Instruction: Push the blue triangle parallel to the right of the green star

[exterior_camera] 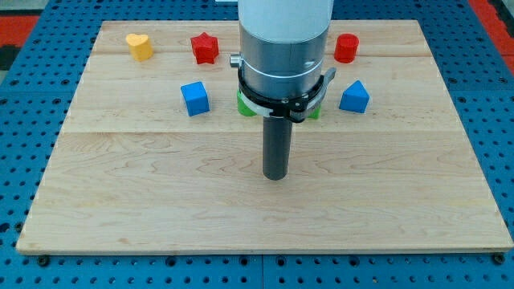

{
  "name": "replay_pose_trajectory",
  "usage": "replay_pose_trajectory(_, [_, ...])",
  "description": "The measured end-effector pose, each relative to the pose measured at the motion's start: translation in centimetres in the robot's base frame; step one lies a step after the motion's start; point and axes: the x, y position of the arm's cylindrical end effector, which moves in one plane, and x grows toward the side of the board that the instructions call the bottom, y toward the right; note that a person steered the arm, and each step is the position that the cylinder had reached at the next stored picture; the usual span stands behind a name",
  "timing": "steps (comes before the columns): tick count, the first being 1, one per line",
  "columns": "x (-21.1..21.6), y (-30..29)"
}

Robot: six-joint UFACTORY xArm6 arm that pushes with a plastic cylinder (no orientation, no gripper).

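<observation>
The blue triangle [354,97] lies right of centre on the wooden board [161,193]. Two green blocks [246,106], one probably the green star, are mostly hidden behind the arm's body; only green edges show on either side of it. My tip [275,177] rests on the board below the green blocks and down-left of the blue triangle, touching no block.
A blue cube [195,98] sits left of the arm. A yellow heart [140,46], a red star [205,47] and a red cylinder [346,47] lie along the view's top. The board sits on a blue pegboard table [24,96].
</observation>
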Motion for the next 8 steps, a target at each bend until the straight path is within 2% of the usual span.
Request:
replay_pose_trajectory(2, [-0.3, 0.4])
replay_pose_trajectory(3, [-3.0, 8.4])
replay_pose_trajectory(4, [-13.1, 14.1])
replay_pose_trajectory(5, [-21.6, 15.7])
replay_pose_trajectory(6, [-21.9, 18.2])
replay_pose_trajectory(7, [-25.0, 18.9])
replay_pose_trajectory(8, [-25.0, 13.5])
